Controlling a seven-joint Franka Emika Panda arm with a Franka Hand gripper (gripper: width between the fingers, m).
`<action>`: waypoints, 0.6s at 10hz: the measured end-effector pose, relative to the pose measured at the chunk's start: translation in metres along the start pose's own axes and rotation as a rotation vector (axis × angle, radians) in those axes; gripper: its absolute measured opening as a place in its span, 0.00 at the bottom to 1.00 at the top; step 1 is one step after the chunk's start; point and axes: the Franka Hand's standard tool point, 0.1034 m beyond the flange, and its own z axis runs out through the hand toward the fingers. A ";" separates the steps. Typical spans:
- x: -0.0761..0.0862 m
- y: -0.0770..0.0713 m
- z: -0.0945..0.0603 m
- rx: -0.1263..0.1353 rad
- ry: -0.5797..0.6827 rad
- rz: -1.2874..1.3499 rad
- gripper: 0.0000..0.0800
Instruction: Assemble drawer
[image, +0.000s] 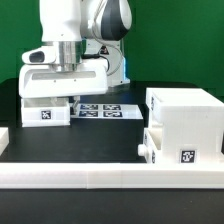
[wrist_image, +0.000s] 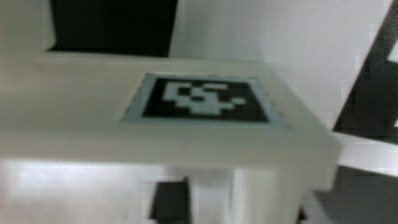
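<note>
The drawer's large white cube casing (image: 185, 112) stands at the exterior view's right, with a shallow tagged tray (image: 176, 150) against its front. A second white tagged tray (image: 45, 110) rests on the black table at the left. My gripper (image: 65, 95) is lowered onto this tray's top edge. In the wrist view the tray's tagged face (wrist_image: 205, 100) fills the picture, blurred. One dark finger (wrist_image: 169, 200) shows beside a white wall (wrist_image: 267, 195); the other finger is hidden. I cannot tell whether the jaws grip the wall.
The marker board (image: 100, 108) lies flat between the left tray and the casing. A long low white border bar (image: 100, 178) runs along the front, and another (image: 4, 138) sits at the left edge. A green wall is behind.
</note>
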 end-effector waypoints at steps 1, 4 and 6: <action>0.001 0.000 0.000 0.000 0.001 0.000 0.05; 0.006 0.000 -0.002 0.000 0.004 -0.007 0.05; 0.021 -0.002 -0.012 0.007 0.002 -0.031 0.05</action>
